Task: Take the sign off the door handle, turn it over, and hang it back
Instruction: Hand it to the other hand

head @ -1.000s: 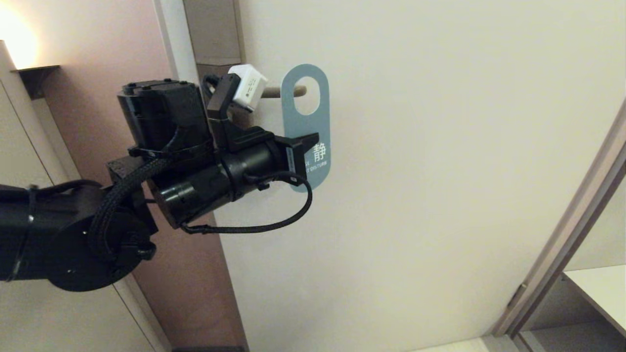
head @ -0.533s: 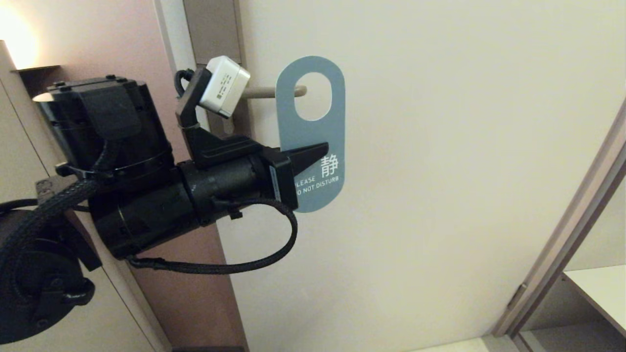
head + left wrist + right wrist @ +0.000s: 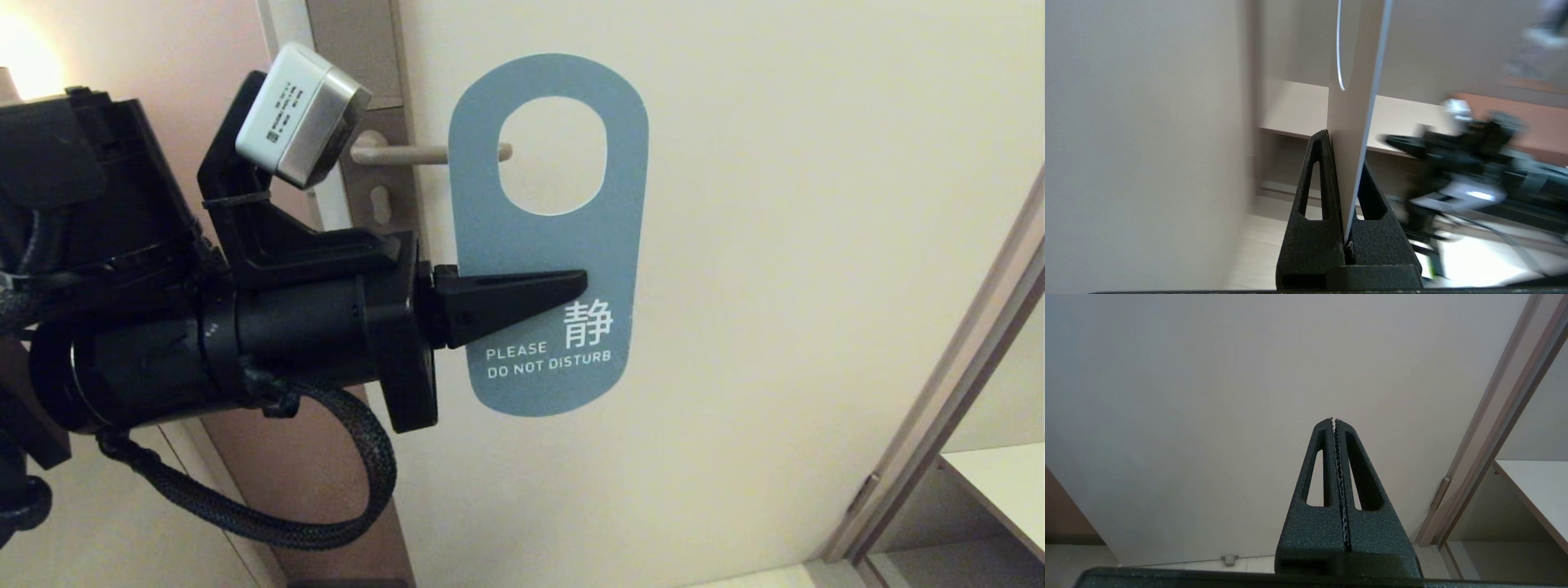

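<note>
My left gripper (image 3: pixel 563 286) is shut on the sign (image 3: pixel 555 245), pinching its left edge just below the oval hole. The blue face with white "PLEASE DO NOT DISTURB" faces the head camera, and the sign hangs upright. The door handle (image 3: pixel 400 153) runs behind the sign's left band, and its rounded tip shows through the hole. The sign looks nearer the camera than the handle; I cannot tell whether it still hangs on it. In the left wrist view the sign (image 3: pixel 1355 102) stands edge-on between the fingers of the left gripper (image 3: pixel 1345 151). My right gripper (image 3: pixel 1334 420) is shut and empty, low before the door.
The cream door (image 3: pixel 775 245) fills the background, with the handle's backplate (image 3: pixel 380 204) at its left edge. A door frame (image 3: pixel 939 433) slants at the right beside a white shelf (image 3: pixel 1004 482). The right arm (image 3: pixel 1474 163) shows blurred in the left wrist view.
My left gripper has drawn the sign away from the door toward the camera and a little to the right. The sign looks larger and faces the camera more squarely.
</note>
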Available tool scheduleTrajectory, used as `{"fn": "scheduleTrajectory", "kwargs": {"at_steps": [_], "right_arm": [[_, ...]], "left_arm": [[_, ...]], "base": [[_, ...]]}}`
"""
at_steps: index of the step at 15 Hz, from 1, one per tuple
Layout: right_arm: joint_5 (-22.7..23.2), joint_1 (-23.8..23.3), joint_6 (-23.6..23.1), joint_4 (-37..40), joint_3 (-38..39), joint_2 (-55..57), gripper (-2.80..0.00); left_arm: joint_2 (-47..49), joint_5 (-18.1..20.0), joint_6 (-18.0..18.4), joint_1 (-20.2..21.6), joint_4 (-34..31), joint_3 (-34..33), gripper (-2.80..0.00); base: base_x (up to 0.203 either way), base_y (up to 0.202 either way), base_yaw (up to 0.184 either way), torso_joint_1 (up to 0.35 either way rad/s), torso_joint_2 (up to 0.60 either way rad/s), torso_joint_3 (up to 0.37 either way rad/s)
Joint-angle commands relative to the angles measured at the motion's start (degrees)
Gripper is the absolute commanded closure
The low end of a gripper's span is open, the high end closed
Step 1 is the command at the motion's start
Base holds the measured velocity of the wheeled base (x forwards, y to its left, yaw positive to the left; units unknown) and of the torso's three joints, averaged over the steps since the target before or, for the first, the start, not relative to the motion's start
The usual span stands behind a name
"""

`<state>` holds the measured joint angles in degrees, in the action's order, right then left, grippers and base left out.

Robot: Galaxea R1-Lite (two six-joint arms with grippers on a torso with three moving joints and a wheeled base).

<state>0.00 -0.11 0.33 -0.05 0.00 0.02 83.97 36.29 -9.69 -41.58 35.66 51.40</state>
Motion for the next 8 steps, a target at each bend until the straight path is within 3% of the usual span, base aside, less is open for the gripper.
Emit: {"fn": "scheduleTrajectory", "kwargs": {"at_steps": [1,8], "right_arm": [[0.00,0.02,0.02,-0.04,0.00,-0.02,0.00],[0.09,0.02,-0.04,-0.04,0.00,-0.02,0.00]], "left_arm": [[0.83,2.96,-1.04,0.01,0.22,0.10,0.00],[10.73,11.51,-1.44,1.94,3.78,3.09,0.00]], "base": [[0.000,0.000,0.000,0.000,0.00,0.000],[0.000,0.000,0.000,0.000,0.00,0.000]]}}
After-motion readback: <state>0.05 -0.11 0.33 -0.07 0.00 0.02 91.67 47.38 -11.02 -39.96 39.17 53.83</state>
